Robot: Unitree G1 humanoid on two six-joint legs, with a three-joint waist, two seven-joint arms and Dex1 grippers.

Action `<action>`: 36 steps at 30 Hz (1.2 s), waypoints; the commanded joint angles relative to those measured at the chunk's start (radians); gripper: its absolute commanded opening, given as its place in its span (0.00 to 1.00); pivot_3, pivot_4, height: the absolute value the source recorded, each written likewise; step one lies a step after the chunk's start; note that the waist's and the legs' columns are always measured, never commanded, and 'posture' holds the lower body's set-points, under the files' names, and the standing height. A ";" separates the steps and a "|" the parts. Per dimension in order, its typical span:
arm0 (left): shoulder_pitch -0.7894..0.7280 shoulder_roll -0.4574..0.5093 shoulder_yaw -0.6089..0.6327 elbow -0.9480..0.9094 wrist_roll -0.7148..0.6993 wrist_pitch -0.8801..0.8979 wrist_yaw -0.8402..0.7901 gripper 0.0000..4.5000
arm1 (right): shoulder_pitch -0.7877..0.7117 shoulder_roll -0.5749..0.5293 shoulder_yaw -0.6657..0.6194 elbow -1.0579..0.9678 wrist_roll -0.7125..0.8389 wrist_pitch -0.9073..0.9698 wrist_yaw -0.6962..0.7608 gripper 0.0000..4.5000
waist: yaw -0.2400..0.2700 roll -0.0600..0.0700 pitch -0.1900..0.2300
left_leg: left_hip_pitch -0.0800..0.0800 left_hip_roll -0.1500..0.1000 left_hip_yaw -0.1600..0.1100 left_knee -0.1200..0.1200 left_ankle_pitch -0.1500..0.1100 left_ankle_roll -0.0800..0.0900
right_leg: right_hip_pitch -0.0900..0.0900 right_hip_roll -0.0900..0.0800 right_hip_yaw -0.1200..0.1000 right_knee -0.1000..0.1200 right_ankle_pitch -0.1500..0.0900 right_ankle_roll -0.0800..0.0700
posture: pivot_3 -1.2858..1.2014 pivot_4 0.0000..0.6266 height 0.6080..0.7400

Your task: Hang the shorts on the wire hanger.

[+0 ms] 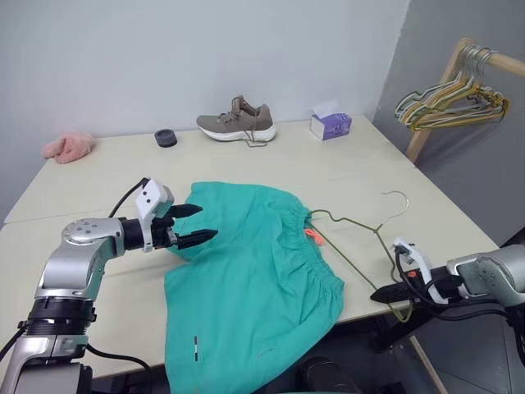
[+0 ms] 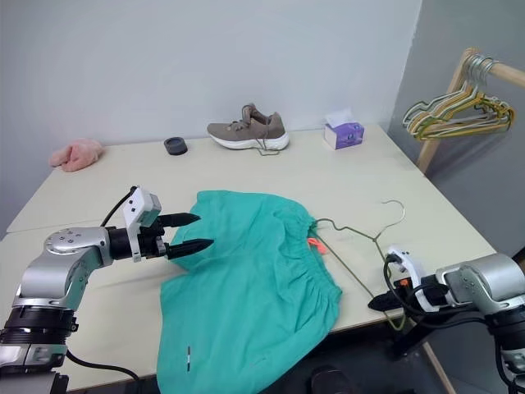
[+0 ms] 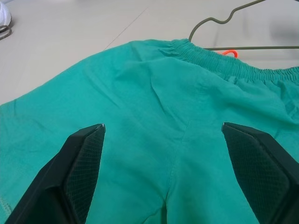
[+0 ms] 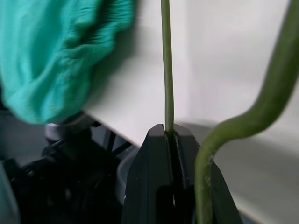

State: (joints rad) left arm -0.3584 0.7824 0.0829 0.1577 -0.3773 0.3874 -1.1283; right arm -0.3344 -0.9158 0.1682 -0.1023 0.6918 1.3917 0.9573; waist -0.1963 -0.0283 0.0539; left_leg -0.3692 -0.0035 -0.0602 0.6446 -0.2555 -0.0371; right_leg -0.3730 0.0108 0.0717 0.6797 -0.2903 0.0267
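While the wire hanger (image 1: 361, 238) is pinched by the right claw (image 1: 385, 294), the limp shorts (image 1: 254, 271) are best gripped at the waistband by the spread left claw (image 1: 197, 223).

- The shorts (image 1: 254, 279) are draping over the table's (image 1: 98, 176) near edge, so the near leg is running out of the head views at the bottom.
- The wire hanger (image 1: 361, 226) is slipping under the waistband near the orange tag (image 1: 312, 237), and that end is staying hidden.
- The tiny white mark (image 1: 195, 347) is too small to read.
- The wooden rail with the bunched hangers (image 1: 451, 103) is getting cut off at the right edge.
- In the right wrist view, the hanger wire is blurring close to the lens.
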 commanded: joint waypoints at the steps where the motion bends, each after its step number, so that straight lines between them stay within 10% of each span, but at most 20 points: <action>1: -0.013 0.006 0.016 -0.022 -0.007 -0.011 -0.004 0.94 | -0.029 0.000 0.016 -0.022 0.011 -0.010 0.022 0.00 | 0.000 0.000 0.000 | 0.000 0.000 0.000 0.000 0.000 0.000 | 0.000 0.000 0.000 0.000 0.000 0.000 | 0.44 0.00 1.00; 22: 0.009 0.001 0.021 -0.046 -0.011 -0.016 0.006 0.94 | -0.234 0.265 0.025 0.233 -0.064 0.019 -0.102 0.00 | 0.001 0.000 0.000 | 0.000 0.000 -0.001 0.000 0.000 0.000 | 0.000 -0.003 0.000 0.000 0.000 0.000 | 0.45 0.00 1.00; 36: -0.161 -0.029 0.078 0.041 -0.042 0.004 0.095 0.97 | -0.291 0.232 0.128 -0.095 -0.115 -0.123 -0.095 0.00 | 0.002 0.000 0.000 | -0.003 0.000 -0.005 0.001 0.000 0.000 | -0.001 -0.004 -0.004 0.000 0.000 0.000 | 0.45 0.00 1.00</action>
State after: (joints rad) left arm -0.4766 0.7484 0.1265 0.2101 -0.3944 0.3979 -1.0331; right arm -0.5864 -0.6896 0.2944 -0.1486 0.5904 1.3007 0.8675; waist -0.1944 -0.0283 0.0539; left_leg -0.3735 -0.0040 -0.0657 0.6458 -0.2554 -0.0371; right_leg -0.3751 0.0069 0.0678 0.6801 -0.2901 0.0267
